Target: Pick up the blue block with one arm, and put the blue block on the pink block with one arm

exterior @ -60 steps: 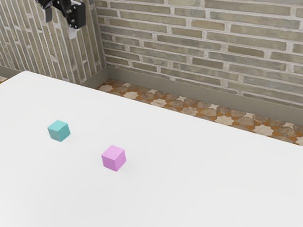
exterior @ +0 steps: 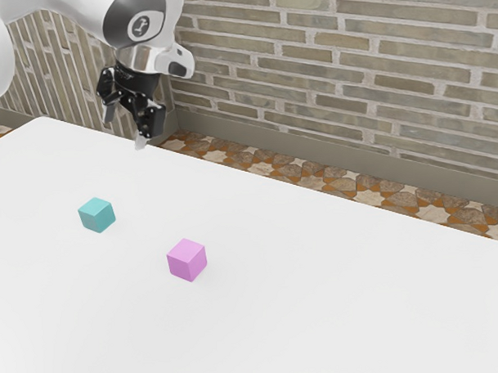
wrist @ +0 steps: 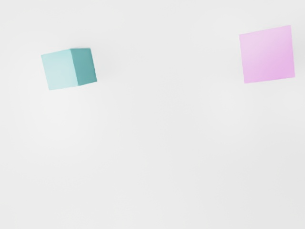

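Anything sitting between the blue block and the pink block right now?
Nothing. Only bare white table separates the blue block and the pink block, as seen in both the exterior and wrist views.

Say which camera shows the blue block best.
The wrist view: it looks down on the blue block from close, showing its top and one side. The exterior view shows it farther off, on the table near the pink block.
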